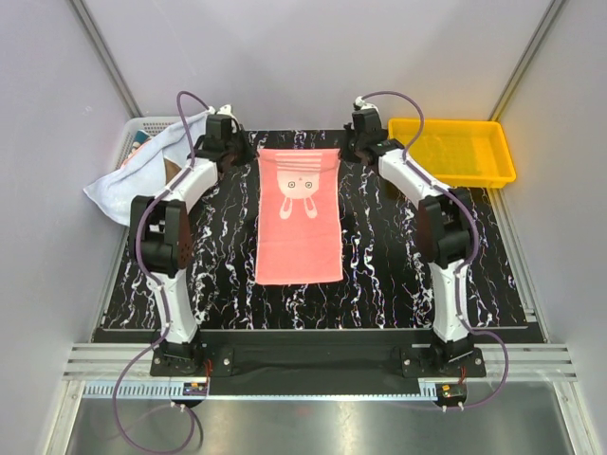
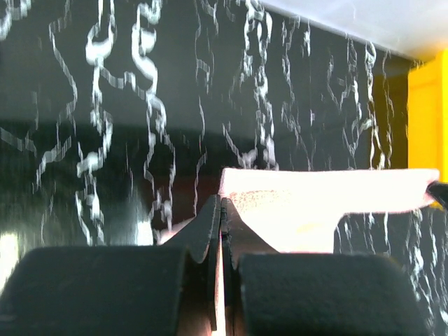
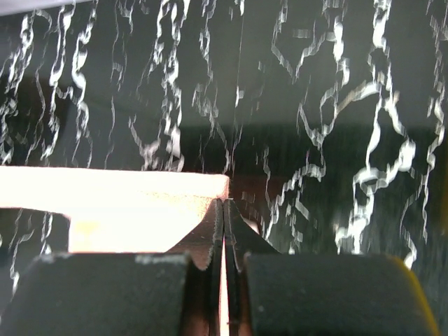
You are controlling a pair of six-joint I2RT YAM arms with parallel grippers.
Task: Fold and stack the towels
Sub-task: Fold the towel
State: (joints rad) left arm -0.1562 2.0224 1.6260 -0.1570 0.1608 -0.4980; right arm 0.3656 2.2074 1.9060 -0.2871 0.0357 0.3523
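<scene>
A pink towel (image 1: 299,227) lies open in the middle of the black mat (image 1: 398,275), which has white squiggly lines. The towel's long sides run from 6 o'clock to 12 o'clock. It has a white bunny picture on the half near 12 o'clock. Thin stripes run along its 12 o'clock edge.

The left gripper (image 1: 248,154) is at the towel's 11 o'clock corner. Its two fingers are pressed tight together and pinch that corner of the pink towel. In the left wrist view the black fingertips (image 2: 210,218) meet at a point. The towel's edge goes off from them toward 3 o'clock and looks very bright and pale.

The right gripper (image 1: 343,152) is at the towel's 1 o'clock corner. It is squeezed closed too, and it pinches that corner. In the right wrist view the towel's edge goes away from the tips toward 9 o'clock.

The edge between the two grippers looks a little raised and wrinkled. The rest of the towel lies on the mat, and its 6 o'clock edge is flat and straight.

A white mesh basket (image 1: 142,125) sits on the mat at 10 o'clock. A white towel (image 1: 128,178) hangs over its side and spills toward 9 o'clock. A yellow tray (image 1: 455,152) sits at 2 o'clock, on the mat's far corner. The two arms reach up from their bases at 6 o'clock, one on each side of the pink towel.
</scene>
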